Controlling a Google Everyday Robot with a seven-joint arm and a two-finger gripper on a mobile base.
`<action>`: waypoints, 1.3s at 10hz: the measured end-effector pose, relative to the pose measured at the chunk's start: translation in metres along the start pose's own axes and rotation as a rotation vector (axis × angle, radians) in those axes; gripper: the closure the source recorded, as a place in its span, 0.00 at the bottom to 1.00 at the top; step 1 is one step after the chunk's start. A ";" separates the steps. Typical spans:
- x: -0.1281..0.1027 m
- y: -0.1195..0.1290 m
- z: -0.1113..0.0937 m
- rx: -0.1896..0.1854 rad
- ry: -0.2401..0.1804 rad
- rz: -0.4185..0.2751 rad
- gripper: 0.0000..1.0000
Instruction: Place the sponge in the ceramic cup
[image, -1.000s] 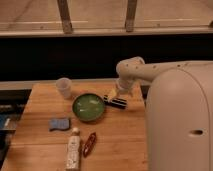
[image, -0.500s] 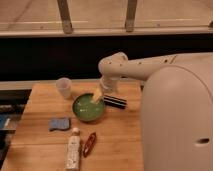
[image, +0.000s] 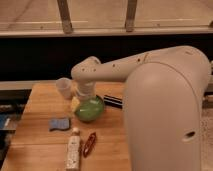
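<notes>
The blue sponge (image: 59, 123) lies flat on the wooden table (image: 35, 100), left of centre. The whitish ceramic cup (image: 64, 87) stands upright at the table's back left. My arm reaches in from the right, and the gripper (image: 80, 100) hangs over the left rim of the green bowl (image: 90, 109), between the cup and the sponge. It is above and to the right of the sponge, not touching it. The arm's wrist hides part of the bowl's back edge.
A white bottle (image: 73, 152) lies near the front edge with a red object (image: 90, 144) beside it. A dark striped object (image: 113, 101) sits right of the bowl. My own large white body fills the right side. A dark wall runs behind the table.
The arm has swung leftward across the table, from right of the green bowl to over its left rim, closer to the cup and sponge.
</notes>
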 end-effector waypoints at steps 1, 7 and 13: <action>-0.001 0.004 0.001 -0.004 0.001 -0.006 0.20; 0.001 0.001 0.002 -0.006 0.005 -0.008 0.20; -0.032 0.036 0.010 0.007 -0.007 -0.190 0.20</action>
